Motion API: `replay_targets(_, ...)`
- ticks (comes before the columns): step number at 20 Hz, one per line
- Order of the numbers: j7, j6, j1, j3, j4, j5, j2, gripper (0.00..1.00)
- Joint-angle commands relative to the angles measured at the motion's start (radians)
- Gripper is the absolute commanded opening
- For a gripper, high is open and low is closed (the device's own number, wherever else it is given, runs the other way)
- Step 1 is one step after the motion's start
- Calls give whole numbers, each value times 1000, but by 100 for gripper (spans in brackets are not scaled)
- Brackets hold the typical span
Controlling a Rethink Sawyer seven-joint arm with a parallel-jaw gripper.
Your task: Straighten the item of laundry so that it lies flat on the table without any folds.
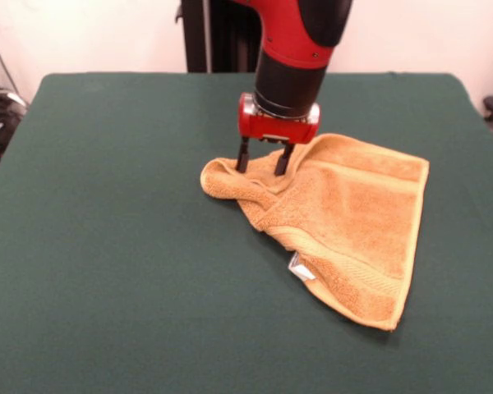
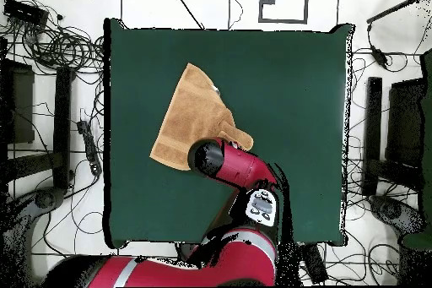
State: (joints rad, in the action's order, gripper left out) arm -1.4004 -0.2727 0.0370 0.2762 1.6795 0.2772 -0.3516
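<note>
Desk covered in dark green cloth, bare across the left half in the front view. Right of centre, orange-yellow towel lying partly spread, bunched into a rounded fold at its left end, fanning out wider toward the right. Gripper planted down on that bunched left end, 2 dark fingers parted, tips touching the cloth in a hollow behind a raised fold; cannot tell if pinching it. Small white tag at the towel's near edge. Woven border band running along the near-right side. Red and black arm descending from above.
</note>
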Motion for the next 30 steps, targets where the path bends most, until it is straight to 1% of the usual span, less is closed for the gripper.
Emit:
replay_targets(1, -190, 21, 12, -123, -16, -3, 49, 100)
replay_targets(28, -182, 7, 8, -124, -15, -7, 48, 100)
replay_targets(29, -181, 7, 8, -124, -16, -8, 48, 0)
replay_targets(30, -181, 8, 7, -125, -15, -8, 48, 0)
